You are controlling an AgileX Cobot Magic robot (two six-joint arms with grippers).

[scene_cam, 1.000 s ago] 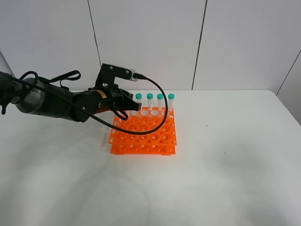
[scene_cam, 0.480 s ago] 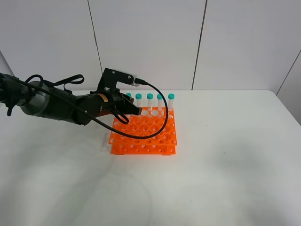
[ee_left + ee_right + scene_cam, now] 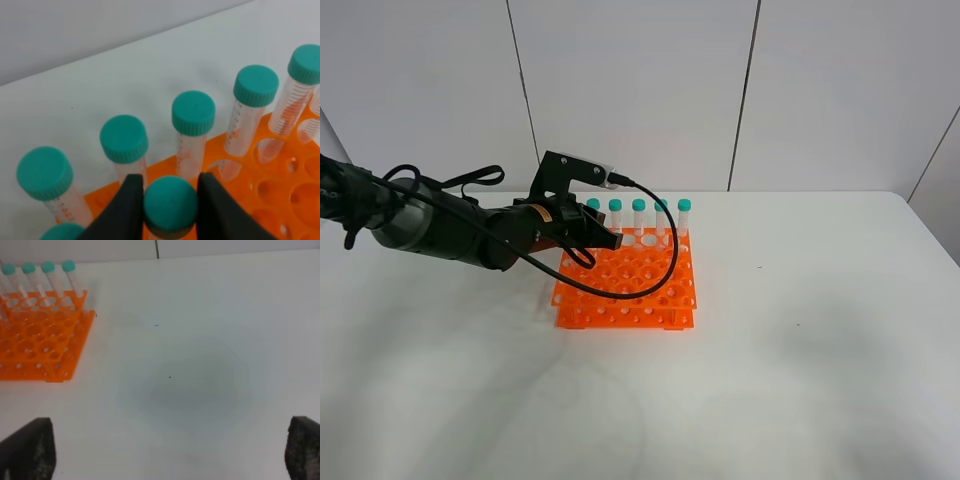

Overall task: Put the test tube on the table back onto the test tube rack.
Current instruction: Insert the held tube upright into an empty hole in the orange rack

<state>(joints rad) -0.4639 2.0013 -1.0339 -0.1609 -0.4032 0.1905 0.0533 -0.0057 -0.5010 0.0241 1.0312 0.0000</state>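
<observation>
The left claw [image 3: 170, 210] is clamped on the test tube [image 3: 170, 206], its 2 dark fingers [image 3: 129, 207] pressing the sides of the teal cap so the clear body hangs down out of sight beneath. Gripping at the cap probably keeps the tube upright and leaves its lower end free to enter a hole. In the high view this claw [image 3: 610, 240] sits over the back part of the orange rack [image 3: 630, 290], just in front of the row of capped tubes [image 3: 638, 215] that stand along the far edge. From the wrist view, those standing tubes [image 3: 193, 114] lie just beyond the claw, near but not touching the held one; 5 caps show clearly there, and part of another cap shows at the frame's lower edge. Whether the tip has already entered a hole cannot be told, since the cap and fingers hide it. The tube is off the desk [image 3: 800, 380] and at the rack, so the task looks close to done, pending the release.

The right claw [image 3: 160, 455] stands wide apart and holds nothing; only its 2 finger tips [image 3: 27, 447] show at the frame corners. It hangs above bare desk [image 3: 200, 365], with the rack [image 3: 42, 347] well away to its left, seemingly kept clear of the working arm.
</observation>
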